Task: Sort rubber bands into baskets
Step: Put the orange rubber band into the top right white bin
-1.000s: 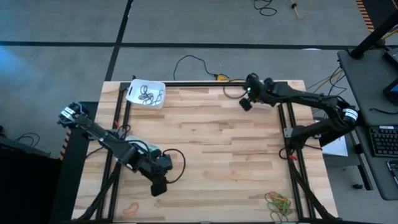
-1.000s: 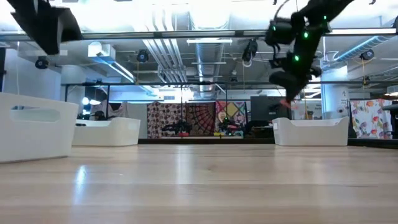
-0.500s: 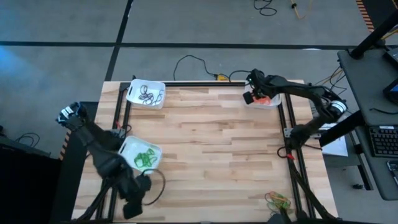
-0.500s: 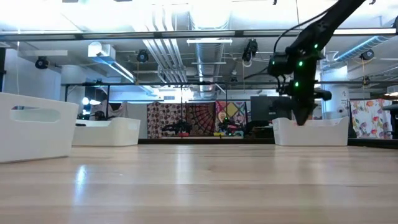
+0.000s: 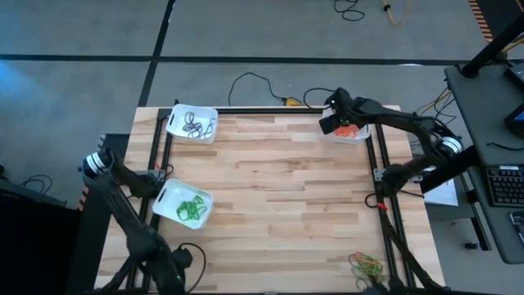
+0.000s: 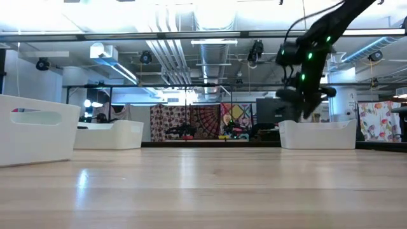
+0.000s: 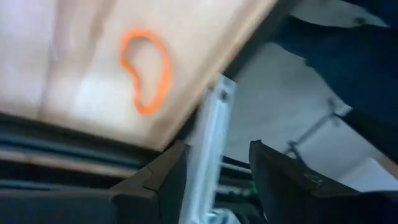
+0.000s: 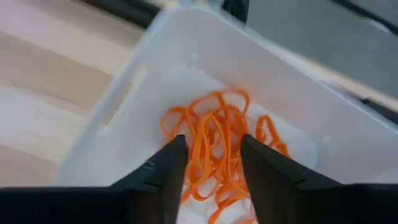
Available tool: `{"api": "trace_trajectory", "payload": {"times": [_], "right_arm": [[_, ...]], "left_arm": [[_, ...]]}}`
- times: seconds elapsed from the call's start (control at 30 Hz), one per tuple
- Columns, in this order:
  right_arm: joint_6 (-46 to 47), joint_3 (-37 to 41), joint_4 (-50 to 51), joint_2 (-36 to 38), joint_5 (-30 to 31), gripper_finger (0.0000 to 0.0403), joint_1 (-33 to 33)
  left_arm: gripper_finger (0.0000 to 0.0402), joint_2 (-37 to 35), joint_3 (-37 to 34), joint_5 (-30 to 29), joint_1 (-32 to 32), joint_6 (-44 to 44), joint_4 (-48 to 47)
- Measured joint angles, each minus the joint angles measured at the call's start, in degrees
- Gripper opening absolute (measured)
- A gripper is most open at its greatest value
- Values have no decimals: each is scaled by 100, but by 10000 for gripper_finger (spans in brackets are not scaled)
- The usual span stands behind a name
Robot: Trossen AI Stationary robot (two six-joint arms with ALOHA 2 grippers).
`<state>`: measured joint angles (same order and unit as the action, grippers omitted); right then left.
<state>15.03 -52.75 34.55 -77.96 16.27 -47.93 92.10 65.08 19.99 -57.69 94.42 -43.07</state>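
Observation:
Three white baskets stand on the table. The far-left one (image 5: 173, 123) holds dark rubber bands, the near-left one (image 5: 164, 199) green ones, and the far-right one (image 5: 361, 136) (image 8: 118, 106) orange ones (image 8: 214, 134). My right gripper (image 8: 211, 168) (image 5: 332, 123) hangs open just above the orange heap and touches nothing. My left gripper (image 7: 214, 180) (image 5: 176, 270) is open at the table's near-left corner, out over the edge. A single orange rubber band (image 7: 146, 71) lies flat on the wood just beyond its fingers.
A mixed pile of rubber bands (image 5: 368, 264) lies at the near-right corner. Black frame rails (image 5: 385, 221) run along both sides of the table, and a metal strut (image 7: 208, 143) shows below its edge. The wooden middle (image 5: 286, 197) lies bare.
My left gripper has swung from beside the green basket toward the table's near-left corner, rolling as it went, and has uncovered that basket. My right gripper has moved right over the orange basket, dipped toward it, then risen slightly.

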Motion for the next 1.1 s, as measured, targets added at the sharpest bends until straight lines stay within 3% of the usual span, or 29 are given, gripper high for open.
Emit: {"api": "trace_trajectory", "payload": {"times": [0.2,0.43,0.8,0.93,1.1], "right_arm": [[-306,0,-20,1122,-472,192,479],[-154,-4,-414,2211,-432,190,1029],[151,-9,-897,2586,-478,166,1377],[117,-9,-935,2533,-478,157,1538],[-1,-9,-958,2416,-512,146,1778]], "left_arm": [[154,794,-1,245,9,-244,157],[156,1338,-3,461,9,-477,177],[153,1672,-51,324,10,-1173,-97],[118,1700,-153,301,15,-1272,-129],[30,1681,-350,240,27,-1160,-112]]}}
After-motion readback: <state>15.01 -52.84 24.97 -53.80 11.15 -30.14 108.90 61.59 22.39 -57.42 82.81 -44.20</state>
